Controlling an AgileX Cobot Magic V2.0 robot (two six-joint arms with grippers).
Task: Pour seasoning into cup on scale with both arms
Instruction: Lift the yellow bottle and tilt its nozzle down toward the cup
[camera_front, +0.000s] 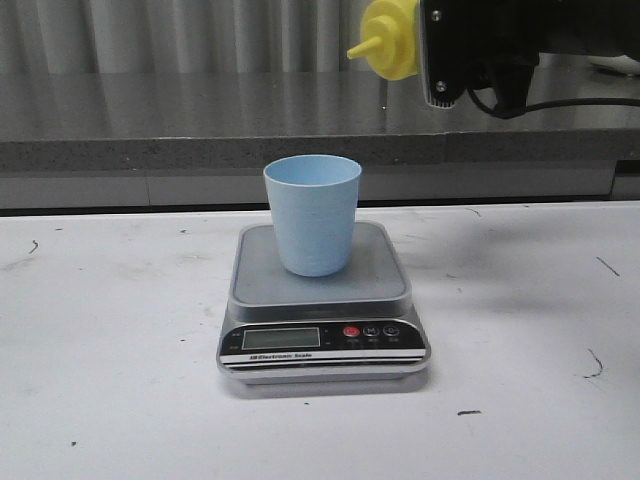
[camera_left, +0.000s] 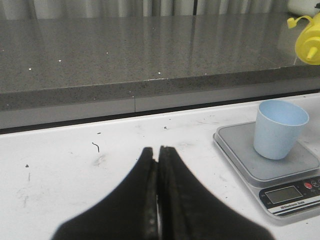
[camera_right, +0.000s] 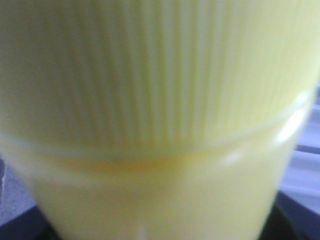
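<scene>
The pale blue cup (camera_front: 312, 214) stands upright on the silver-grey scale (camera_front: 322, 290) at the table's middle; both also show in the left wrist view, the cup (camera_left: 279, 128) on the scale (camera_left: 270, 162). My right gripper (camera_front: 445, 50) holds the yellow seasoning bottle (camera_front: 390, 38) tilted sideways high above and right of the cup, nozzle pointing left. The bottle fills the right wrist view (camera_right: 160, 120) and hides the fingers. Its top shows in the left wrist view (camera_left: 307, 40). My left gripper (camera_left: 158, 152) is shut and empty, high over the table left of the scale.
A grey stone counter (camera_front: 200, 120) runs along the back above the white table (camera_front: 110, 350). The table carries small dark scuff marks (camera_front: 598, 362).
</scene>
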